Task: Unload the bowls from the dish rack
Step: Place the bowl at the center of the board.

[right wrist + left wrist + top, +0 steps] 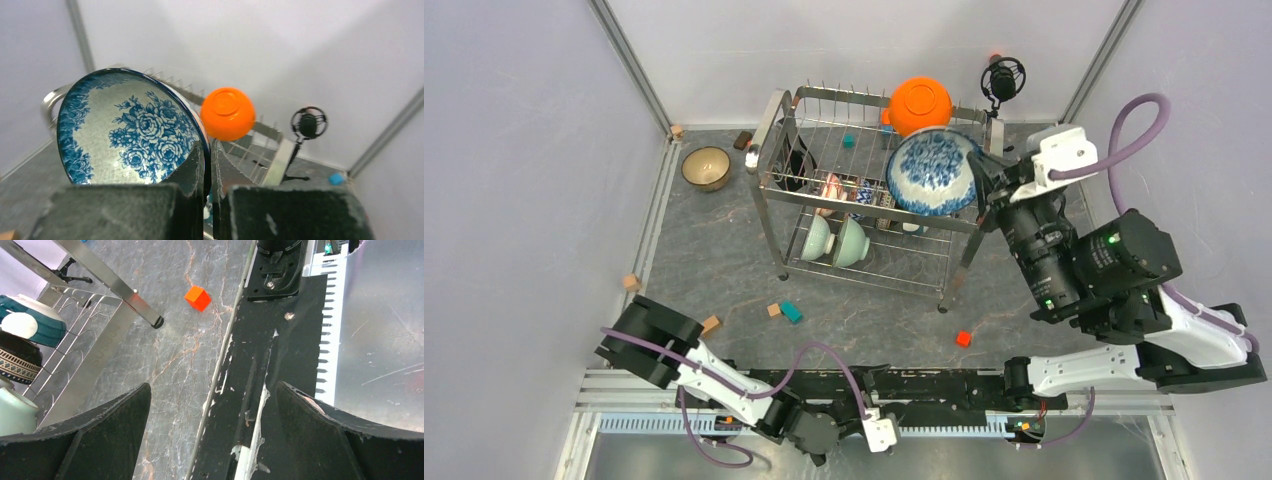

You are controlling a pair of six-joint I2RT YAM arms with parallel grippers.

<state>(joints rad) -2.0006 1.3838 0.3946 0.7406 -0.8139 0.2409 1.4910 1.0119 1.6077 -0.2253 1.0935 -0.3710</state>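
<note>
Plainly the right gripper (pixel 207 150) is clenched on the rim of the blue-and-white bowl (pixel 130 127), which hangs tilted in the air left of its fingers above the dish rack (pixel 767 130) (left gripper (pixel 212 390) gapes empty, farther off).

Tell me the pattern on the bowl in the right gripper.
Blue flowers with a blue rim band on white; the bowl shows best in the right wrist view.

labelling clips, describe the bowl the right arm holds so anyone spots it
Find the big steel dish rack. At its right end, the right end effector pinches a tilted bowl. Blue flowers on white set it apart; its neighbour is plain orange.
</note>
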